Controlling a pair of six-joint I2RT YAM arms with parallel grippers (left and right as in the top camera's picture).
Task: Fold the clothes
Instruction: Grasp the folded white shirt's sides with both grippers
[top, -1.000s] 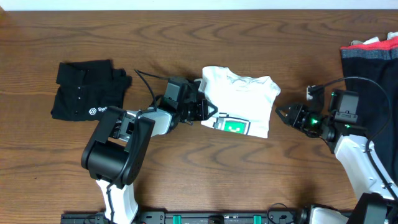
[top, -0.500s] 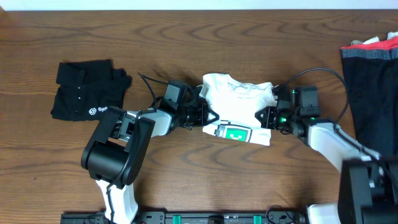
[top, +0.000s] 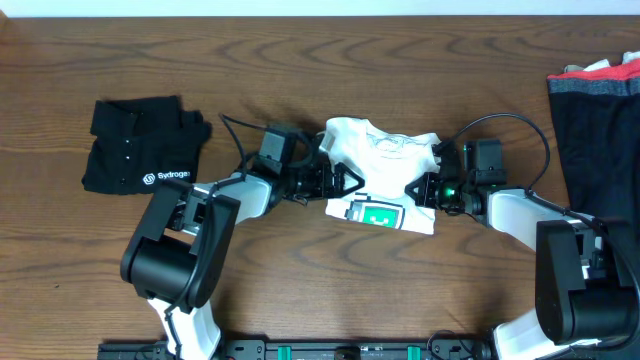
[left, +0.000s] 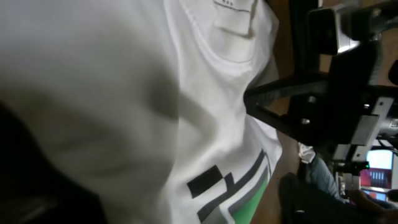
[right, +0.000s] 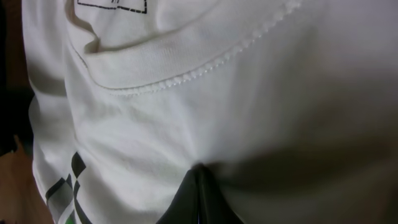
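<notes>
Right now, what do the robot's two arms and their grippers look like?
The left arm and right arm match: bulky black joint housings joined by glossy white links, with a thin black cable looping over each wrist. The left gripper and right gripper are black, with angular two-finger frames. A small green light glows on the right wrist.

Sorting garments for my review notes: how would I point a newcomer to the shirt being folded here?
On the wooden table, look at the middle. There lies a bunched white T-shirt with a green-and-white patch near its front edge. The folded black shirt to its left is dark with white lettering instead.
</notes>
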